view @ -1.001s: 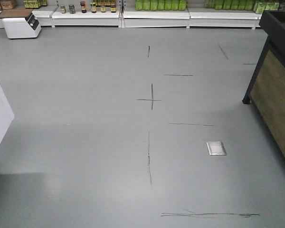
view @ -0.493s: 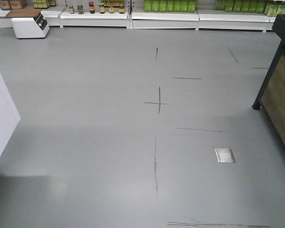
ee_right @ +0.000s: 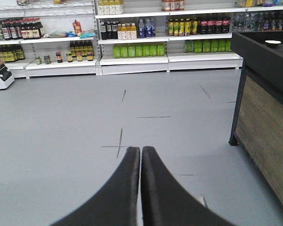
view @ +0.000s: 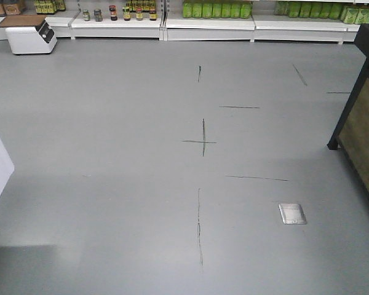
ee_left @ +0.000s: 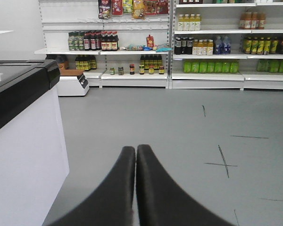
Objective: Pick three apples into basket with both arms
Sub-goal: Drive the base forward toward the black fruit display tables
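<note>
No view shows the apples or the basket, so where they lie cannot be told from here.

The left gripper (ee_left: 136, 154) reaches level over the floor, pointing forward at the shelving. Its two black fingers (ee_left: 114, 193) curve in from the bottom edge of the wrist view and meet along their inner edges, with nothing between them. The right gripper (ee_right: 140, 155) is posed the same way, level and forward-pointing, with its fingers (ee_right: 167, 193) pressed together and empty.

Just to the left of the left gripper stands a white counter (ee_left: 23, 141) with a black top. To the right of the right gripper stands a dark-framed stand (ee_right: 266, 127) with wood-grain side panels, and a small bowl (ee_right: 273, 43) sits on its top.

The grey floor (view: 111, 184) fills the front view. It is marked with thin dark lines, among them a cross (view: 202, 141) near the middle, and a small square metal plate (view: 292, 213) is set into it at the lower right.

White shelves (view: 209, 26) run along the far wall. They carry a row of green bottles (view: 215, 9) and, further left, small jars (view: 120, 12). A white boxy machine (view: 29, 35) stands on the floor at their left end.
</note>
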Available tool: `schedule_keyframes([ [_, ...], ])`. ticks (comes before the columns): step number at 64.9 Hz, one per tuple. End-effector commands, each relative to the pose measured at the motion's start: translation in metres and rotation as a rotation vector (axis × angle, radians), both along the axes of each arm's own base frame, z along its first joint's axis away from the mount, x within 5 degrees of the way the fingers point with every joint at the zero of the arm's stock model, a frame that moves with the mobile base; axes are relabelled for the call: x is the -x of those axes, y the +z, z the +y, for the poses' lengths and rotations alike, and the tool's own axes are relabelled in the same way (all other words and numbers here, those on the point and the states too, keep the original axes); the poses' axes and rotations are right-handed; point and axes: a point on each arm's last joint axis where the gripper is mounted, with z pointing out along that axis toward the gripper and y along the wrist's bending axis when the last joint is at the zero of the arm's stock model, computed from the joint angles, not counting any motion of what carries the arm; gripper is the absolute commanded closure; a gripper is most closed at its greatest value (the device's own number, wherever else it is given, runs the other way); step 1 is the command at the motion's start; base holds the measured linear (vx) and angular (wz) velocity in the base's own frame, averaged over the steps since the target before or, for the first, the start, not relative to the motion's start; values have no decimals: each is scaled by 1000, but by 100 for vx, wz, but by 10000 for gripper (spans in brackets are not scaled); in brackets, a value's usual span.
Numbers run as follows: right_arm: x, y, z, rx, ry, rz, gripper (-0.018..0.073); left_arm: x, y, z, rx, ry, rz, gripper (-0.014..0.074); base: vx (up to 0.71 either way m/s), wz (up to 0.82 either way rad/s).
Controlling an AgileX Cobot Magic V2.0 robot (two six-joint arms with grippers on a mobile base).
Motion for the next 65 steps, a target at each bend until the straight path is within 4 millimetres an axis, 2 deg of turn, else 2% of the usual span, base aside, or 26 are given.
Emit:
schedule_keyframes([
  [1, 0, 4, 0, 11, -5, -72, 564, 0, -1, 0, 5, 1, -64, 603, 20, -2],
  [37, 0, 4, 0, 11, -5, -73, 564, 0, -1, 0, 5, 1, -64, 603, 20, -5],
  [65, 0, 4, 0, 11, -5, -74, 564, 0, -1, 0, 5, 1, -64, 603, 19, -21],
])
